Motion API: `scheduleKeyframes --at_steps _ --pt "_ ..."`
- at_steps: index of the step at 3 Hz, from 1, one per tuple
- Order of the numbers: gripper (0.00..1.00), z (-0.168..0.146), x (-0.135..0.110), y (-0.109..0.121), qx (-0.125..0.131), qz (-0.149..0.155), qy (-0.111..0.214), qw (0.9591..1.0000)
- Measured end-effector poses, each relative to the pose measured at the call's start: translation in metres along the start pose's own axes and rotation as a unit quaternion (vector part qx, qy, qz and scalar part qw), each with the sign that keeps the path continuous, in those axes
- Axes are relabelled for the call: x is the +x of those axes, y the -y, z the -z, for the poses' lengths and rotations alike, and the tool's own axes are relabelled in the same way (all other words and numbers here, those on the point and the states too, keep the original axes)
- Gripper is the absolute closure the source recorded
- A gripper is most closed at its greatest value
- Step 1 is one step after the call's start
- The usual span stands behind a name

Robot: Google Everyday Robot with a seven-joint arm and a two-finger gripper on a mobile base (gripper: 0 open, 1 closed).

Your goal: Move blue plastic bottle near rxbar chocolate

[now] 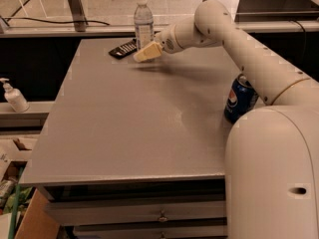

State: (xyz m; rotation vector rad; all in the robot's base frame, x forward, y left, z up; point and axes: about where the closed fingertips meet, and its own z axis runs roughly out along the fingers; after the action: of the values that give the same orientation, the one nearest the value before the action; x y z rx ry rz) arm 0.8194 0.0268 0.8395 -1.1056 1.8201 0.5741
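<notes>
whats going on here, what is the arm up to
A one-armed robot reaches across the grey table, its tool low at the far end, just in front of the blue plastic bottle. Whether it touches the bottle is unclear. The bottle stands upright, close beside the rxbar chocolate, which lies flat to its left. A Pepsi can stands at the table's right edge.

Jaws near blue plastic bottle [143, 20], rxbar chocolate [122, 49]; table [124, 133] middle open.
</notes>
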Motion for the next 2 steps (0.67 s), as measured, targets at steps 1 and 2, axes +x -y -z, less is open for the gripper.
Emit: scheduleKeyframes --at_steps 1,2 --pt "0.00 0.010 0.001 0.006 0.007 -0.003 0.006 1.0000" --pt "0.00 0.034 0.003 0.016 0.028 -0.008 0.013 0.9995"
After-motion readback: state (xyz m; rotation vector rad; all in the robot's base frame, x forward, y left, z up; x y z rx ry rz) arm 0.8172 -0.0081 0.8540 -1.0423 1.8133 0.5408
